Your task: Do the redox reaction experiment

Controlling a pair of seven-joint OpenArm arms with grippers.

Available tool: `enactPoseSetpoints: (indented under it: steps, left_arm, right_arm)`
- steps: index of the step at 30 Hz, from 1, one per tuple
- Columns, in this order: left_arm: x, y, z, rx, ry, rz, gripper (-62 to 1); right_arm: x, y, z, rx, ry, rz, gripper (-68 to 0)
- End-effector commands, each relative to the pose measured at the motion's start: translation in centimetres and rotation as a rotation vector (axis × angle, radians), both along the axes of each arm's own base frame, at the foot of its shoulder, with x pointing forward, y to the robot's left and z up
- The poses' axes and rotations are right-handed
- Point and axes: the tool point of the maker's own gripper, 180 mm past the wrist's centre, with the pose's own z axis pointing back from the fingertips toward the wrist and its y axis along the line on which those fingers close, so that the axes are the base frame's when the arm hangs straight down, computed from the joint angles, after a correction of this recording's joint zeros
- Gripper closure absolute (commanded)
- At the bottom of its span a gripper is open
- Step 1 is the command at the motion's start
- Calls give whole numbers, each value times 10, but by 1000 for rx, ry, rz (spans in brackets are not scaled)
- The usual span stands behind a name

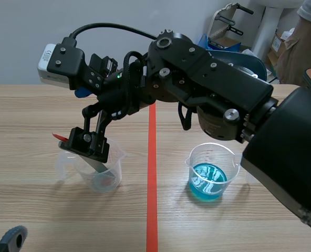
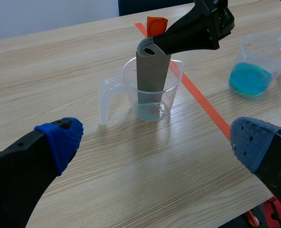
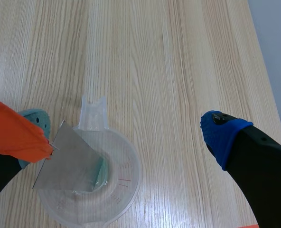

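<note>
Left fingers (image 2: 60, 138) apart, metal sheet (image 2: 152, 76) standing in clear beaker (image 2: 129, 89)

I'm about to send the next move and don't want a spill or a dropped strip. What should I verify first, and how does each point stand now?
1. Metal strip stands inside the clear cup, lower end at its bottom: ok.
2. Right gripper gripping the strip: not ok; its jaws are apart and the strip lies by one finger only.
3. Strip would stand if left alone: cannot tell.
4. Blue-liquid cup upright, apart from the clear cup: ok.
5. Left gripper open, back from both cups: ok.
</note>
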Motion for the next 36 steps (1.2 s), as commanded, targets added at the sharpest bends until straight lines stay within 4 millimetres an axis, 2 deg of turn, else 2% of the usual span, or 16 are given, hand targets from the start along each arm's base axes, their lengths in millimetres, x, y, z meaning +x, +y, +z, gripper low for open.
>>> enactPoseSetpoints:
  steps: [1, 12, 19, 25, 29, 33, 36]
  left_arm:
    - [2, -3, 8, -23, -25, 3, -623]
    - [2, -3, 8, -23, -25, 3, -623]
    - [2, -3, 8, -23, -25, 4, -623]
    - [5, 5, 9, -62, -18, 57, -623]
    - [10, 17, 11, -28, -36, 100, -623]
    - [15, 33, 16, 20, -69, 160, -623]
    - [18, 39, 22, 41, -95, 191, -623]
  right_arm:
    - [-1, 5, 12, 33, -10, 19, -679]
    - [-17, -2, 11, 103, 56, 26, -679]
    - [-46, -16, 14, 148, 67, 55, -679]
    - [-70, -38, 17, 172, 91, 58, -679]
    - [-85, -57, 19, 187, 124, 46, -679]
    - [-89, -79, 25, 211, 126, -21, -679]
    - [-85, -98, 35, 251, 108, -105, -679]
